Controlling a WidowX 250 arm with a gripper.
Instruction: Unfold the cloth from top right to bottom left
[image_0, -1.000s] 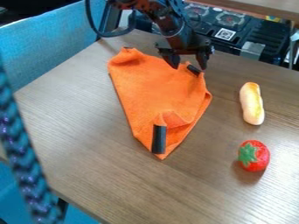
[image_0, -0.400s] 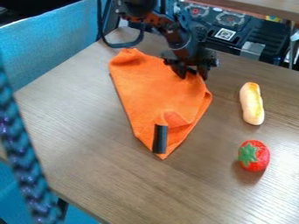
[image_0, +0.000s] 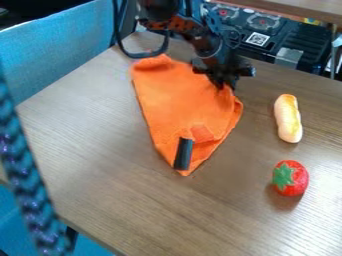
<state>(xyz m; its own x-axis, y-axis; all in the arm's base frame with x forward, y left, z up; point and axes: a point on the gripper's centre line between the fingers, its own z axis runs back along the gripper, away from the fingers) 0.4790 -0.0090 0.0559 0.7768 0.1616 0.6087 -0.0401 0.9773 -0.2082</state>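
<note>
The orange cloth lies folded on the table, narrowing to a point toward the front, with a black clip-like strip near that lower tip. At the cloth's upper right corner is my gripper, low down and shut on the fabric there. Its fingers stand close together and cover the dark strip at that corner. The cloth around them is slightly bunched.
To the right on the wooden table lie a bread-like toy and a red strawberry toy. A black stove-like unit stands behind, and a blue braided thing crosses the left foreground.
My gripper has come down and slightly right onto the upper right corner, and its fingers have closed. The cloth has shifted a little, its lower tip moving slightly up.
</note>
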